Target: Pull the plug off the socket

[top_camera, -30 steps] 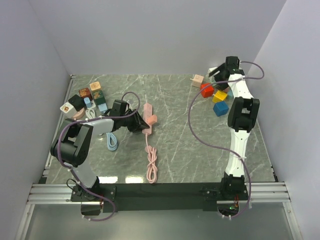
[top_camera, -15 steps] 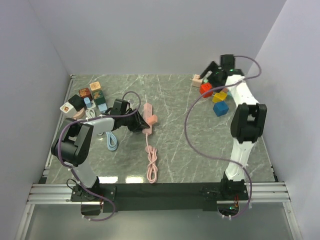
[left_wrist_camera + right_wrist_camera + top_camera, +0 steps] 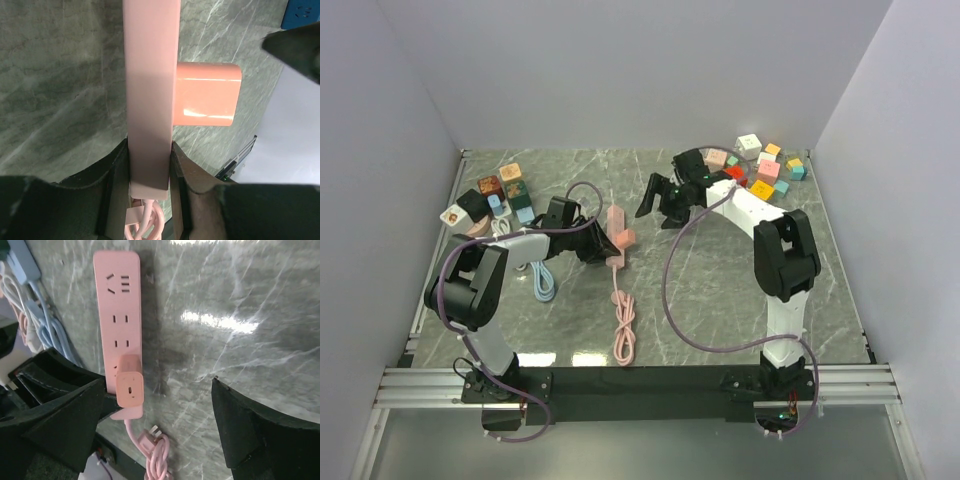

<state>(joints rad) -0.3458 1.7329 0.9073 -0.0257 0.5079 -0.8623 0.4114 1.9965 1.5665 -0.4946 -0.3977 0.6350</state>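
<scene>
The plug [image 3: 626, 238] sits seated in the side of the pink strip [image 3: 616, 225], just where it was a second ago. The strip lies on the desk [image 3: 720, 290] left of centre, about midway between the far and near edges. Its cord [image 3: 622, 325] trails toward the near edge.

The left gripper [image 3: 595, 245] has not moved. It is clenched on the strip's cord end, a finger pressed to each long side, just below the plug [image 3: 207, 94].

The right gripper [image 3: 660, 205] has changed most. A second ago it was over the blocks [image 3: 765, 170] in the far right corner. It has since swung left to hang near the strip with its jaws spread wide, gripping nothing, and the plug [image 3: 130, 386] shows between its fingers [image 3: 60, 415].
</scene>
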